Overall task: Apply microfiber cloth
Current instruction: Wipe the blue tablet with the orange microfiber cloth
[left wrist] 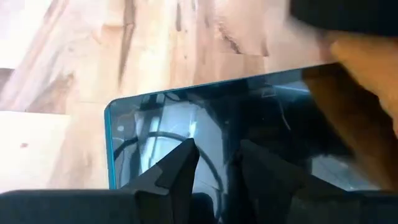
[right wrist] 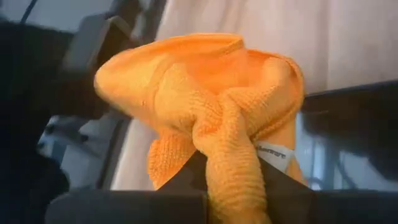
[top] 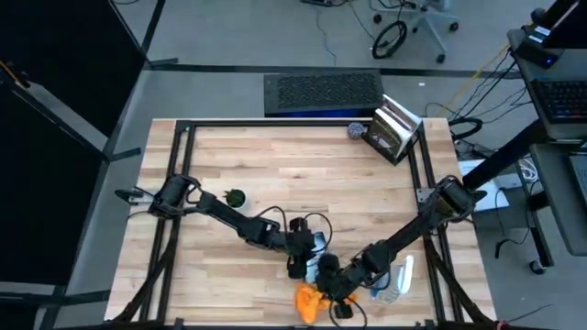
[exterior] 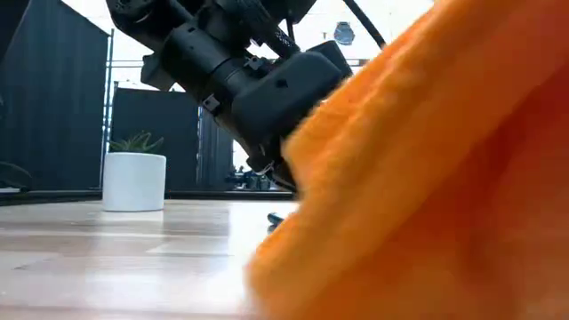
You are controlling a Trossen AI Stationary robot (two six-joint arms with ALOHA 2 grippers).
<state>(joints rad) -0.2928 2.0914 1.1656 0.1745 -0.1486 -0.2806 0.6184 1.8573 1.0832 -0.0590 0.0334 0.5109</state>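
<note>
Near table edge, centre: right gripper (right wrist: 233, 186) pinches the bunched microfiber cloth (right wrist: 211, 106) between its fingers, cloth touching the dark tablet (left wrist: 249, 137). Left gripper (left wrist: 217, 174), fingers narrowly apart, sits over the tablet's left side. Clear spray bottle (top: 396, 280) lies just right. Small potted plant (top: 236, 196) left; boxes (top: 394, 128) far right. Cloth blocks most of the low view.

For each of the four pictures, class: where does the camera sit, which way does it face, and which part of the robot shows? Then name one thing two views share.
High view: above the table, facing down at a slant; both arms show.
Low view: at table-top height, facing level across; an arm shows behind the microfiber cloth.
Left wrist view: on the left wrist, facing the tablet; left gripper shows.
Right wrist view: on the right wrist; right gripper grips the cloth.
Shared: high, low and right wrist views all show the cloth.
</note>
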